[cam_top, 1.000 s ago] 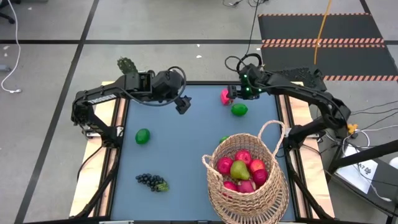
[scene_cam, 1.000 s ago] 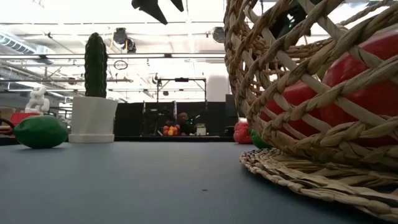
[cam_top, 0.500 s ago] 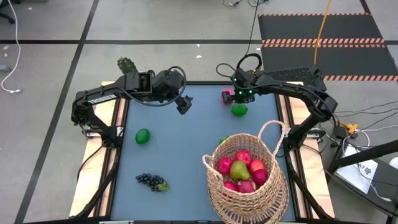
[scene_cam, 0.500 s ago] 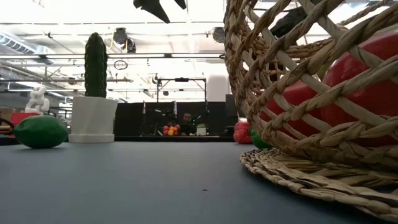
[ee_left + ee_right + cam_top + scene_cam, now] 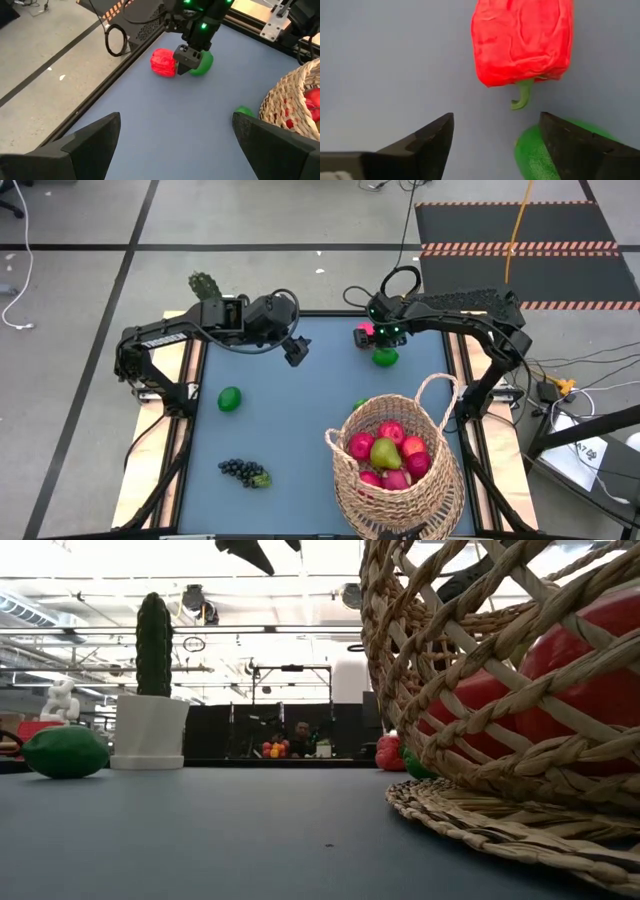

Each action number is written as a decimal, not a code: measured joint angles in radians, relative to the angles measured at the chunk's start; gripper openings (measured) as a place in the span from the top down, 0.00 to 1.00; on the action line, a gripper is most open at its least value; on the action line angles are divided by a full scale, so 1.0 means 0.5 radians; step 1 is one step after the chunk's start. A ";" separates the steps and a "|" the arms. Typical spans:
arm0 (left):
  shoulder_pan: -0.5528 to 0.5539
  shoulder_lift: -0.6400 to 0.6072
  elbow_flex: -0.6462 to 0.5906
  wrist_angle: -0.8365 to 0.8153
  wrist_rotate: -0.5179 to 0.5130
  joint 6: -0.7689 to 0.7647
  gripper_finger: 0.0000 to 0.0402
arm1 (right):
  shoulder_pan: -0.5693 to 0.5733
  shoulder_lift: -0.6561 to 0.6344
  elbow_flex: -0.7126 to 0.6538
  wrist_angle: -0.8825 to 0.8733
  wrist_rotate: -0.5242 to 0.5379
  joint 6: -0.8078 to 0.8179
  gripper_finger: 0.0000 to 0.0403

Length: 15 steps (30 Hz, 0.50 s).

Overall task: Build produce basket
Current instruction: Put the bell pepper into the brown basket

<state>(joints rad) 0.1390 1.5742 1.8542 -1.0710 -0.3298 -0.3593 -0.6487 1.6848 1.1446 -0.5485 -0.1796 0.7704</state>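
Note:
The woven basket (image 5: 395,465) stands at the near right with red apples and a pear (image 5: 385,452) inside. A red fruit with a green stem (image 5: 522,40) lies at the far right beside a green lime (image 5: 386,358). My right gripper (image 5: 497,145) hangs open just over the table at the fruit's stem end, one finger (image 5: 580,150) in front of the lime; it also shows in the left wrist view (image 5: 187,57). My left gripper (image 5: 175,145) waits open, high over the far middle (image 5: 295,350). A second lime (image 5: 230,398) and a dark grape bunch (image 5: 245,472) lie at the left.
A potted cactus (image 5: 150,690) stands beyond the table's far left corner. A small green fruit (image 5: 358,404) lies just behind the basket. The table's middle (image 5: 290,420) is bare blue surface. The far edge runs close behind the red fruit.
My right gripper has come down and shifted toward the table's left, onto the red fruit, which it now partly covers in the high view. The fruits and the basket have stayed where they were.

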 joint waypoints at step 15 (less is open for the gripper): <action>0.002 0.000 0.000 0.027 -0.001 0.081 0.05 | -0.008 -0.002 0.000 0.014 0.148 0.020 0.35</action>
<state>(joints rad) 0.1398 1.5742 1.8542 -1.0576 -0.3302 -0.3187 -0.6528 1.6840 1.1446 -0.5415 -0.1055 0.7802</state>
